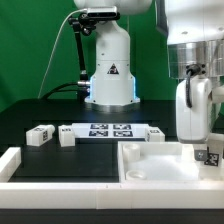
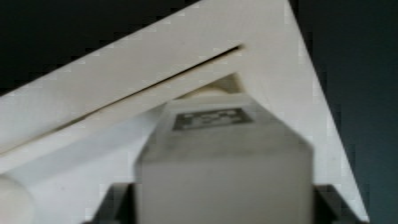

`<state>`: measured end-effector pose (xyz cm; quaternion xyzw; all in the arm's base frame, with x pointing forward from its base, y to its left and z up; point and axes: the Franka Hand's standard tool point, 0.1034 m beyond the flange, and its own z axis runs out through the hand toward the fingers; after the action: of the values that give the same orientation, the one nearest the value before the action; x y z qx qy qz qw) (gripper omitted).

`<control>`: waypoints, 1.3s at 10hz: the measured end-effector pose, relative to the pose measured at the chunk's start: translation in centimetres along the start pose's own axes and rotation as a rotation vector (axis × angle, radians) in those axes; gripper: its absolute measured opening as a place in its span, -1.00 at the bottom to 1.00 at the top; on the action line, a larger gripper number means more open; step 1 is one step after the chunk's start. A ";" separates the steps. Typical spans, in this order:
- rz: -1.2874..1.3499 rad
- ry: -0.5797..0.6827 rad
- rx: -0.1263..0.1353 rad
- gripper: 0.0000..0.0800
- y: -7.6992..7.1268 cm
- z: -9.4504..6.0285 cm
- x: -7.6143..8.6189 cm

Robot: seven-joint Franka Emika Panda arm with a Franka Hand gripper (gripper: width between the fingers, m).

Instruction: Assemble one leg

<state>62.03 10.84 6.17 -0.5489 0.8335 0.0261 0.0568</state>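
You have the gripper at 3 o'clock in the exterior view, low over the tray-like part. In the wrist view its fingers are closed narrow on a leg — the tagged end points into a raised corner of the tray-like part. You cannot tell whether they touch. Two more legs lie at 9 o'clock on the black table — just beside the marker board, well apart from the gripper.
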 end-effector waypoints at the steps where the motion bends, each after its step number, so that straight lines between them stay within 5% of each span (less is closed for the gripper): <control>1: -0.012 0.000 0.000 0.18 0.0 0.0 0.0; 2: -0.013 0.000 0.000 0.49 0.0 0.0 0.0; 4: -0.018 0.000 0.000 0.60 0.0 0.0 -0.1; 13: -0.026 -0.001 -0.001 0.62 0.1 0.0 -0.1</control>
<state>61.99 11.01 6.14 -0.5597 0.8263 0.0259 0.0571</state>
